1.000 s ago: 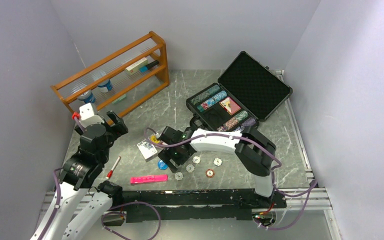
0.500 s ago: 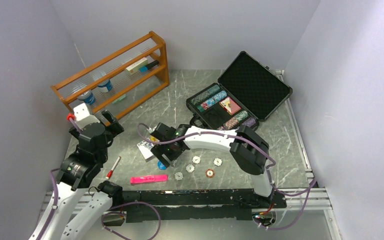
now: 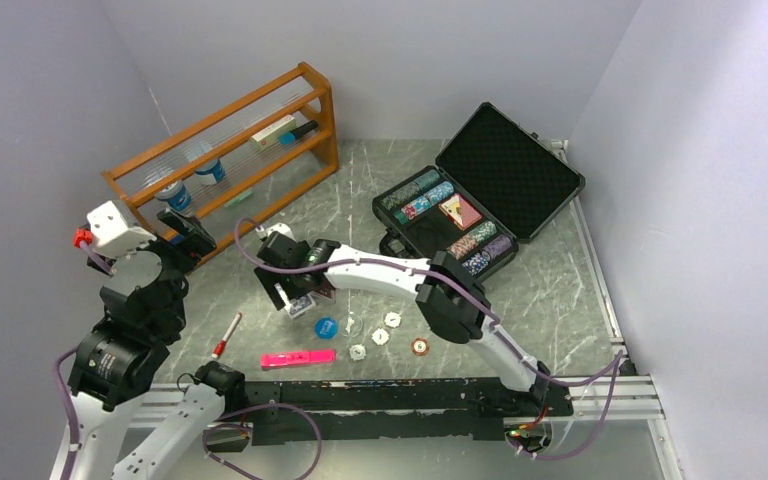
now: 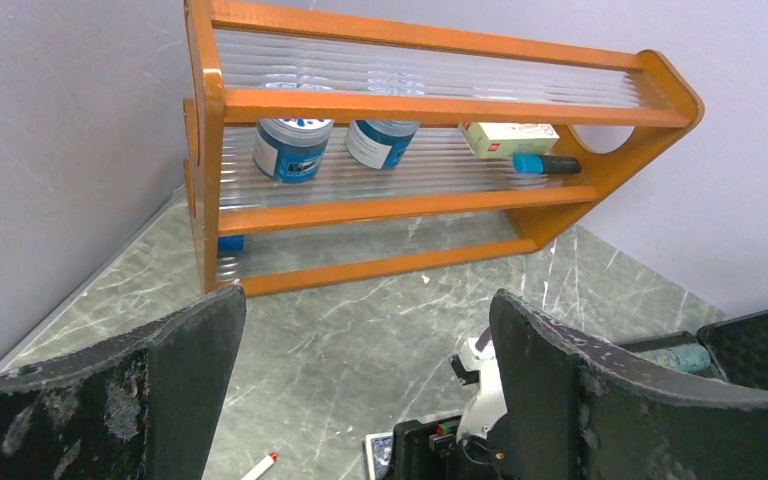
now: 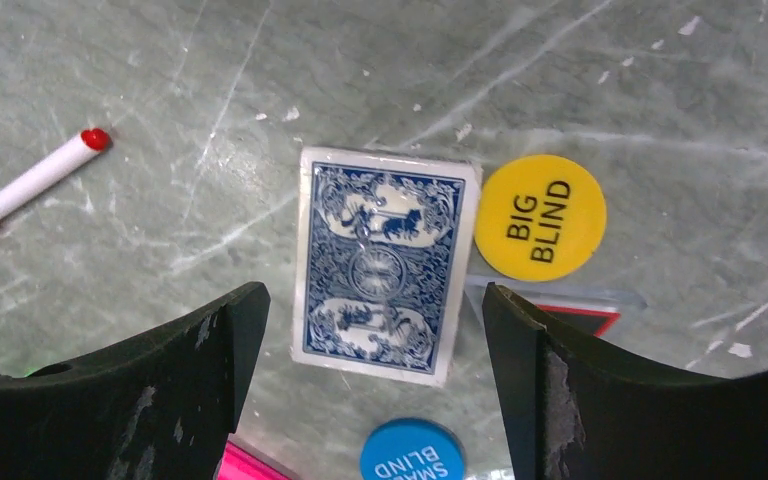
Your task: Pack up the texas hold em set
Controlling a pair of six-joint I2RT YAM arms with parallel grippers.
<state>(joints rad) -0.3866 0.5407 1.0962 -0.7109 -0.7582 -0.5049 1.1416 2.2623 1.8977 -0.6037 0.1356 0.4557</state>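
Obs., right gripper [image 5: 372, 300]: fingers spread wide, nothing held. It hangs over 1 blue-backed card deck [image 5: 385, 262], which lies flat on the table [image 5: 660, 90], one finger off each long side. No contact seen.

Around that deck, wrist view:
- 1 yellow button [image 5: 540, 217], printed BIG BLIND, just beside the deck's right edge. Touching or not: cannot tell.
- 1 blue button [image 5: 412, 453] just below the deck's lower edge.
- 1 red-tipped pen [image 5: 30, 185] well apart to the left of the deck.

Further from the deck, top view:
- 1 pink marker [image 3: 298, 357] nearer the arm bases than the deck, past the blue button.
- small discs [image 3: 380, 337]: 5 counted, loose, clustered right of the blue button.
- 1 black case [image 3: 515, 165], lid open, well apart to the deck's far right. Inside it are 4 rows of chips [image 3: 428, 197] and 1 red-backed deck [image 3: 460, 211] between them.

Left gripper [image 4: 365, 310]: released, empty, well apart to the left of the deck. It faces 1 wooden rack [image 4: 410, 205] holding 2 jars [image 4: 295, 150], 1 box [image 4: 505, 138] and 1 blue-capped marker [image 4: 545, 163].
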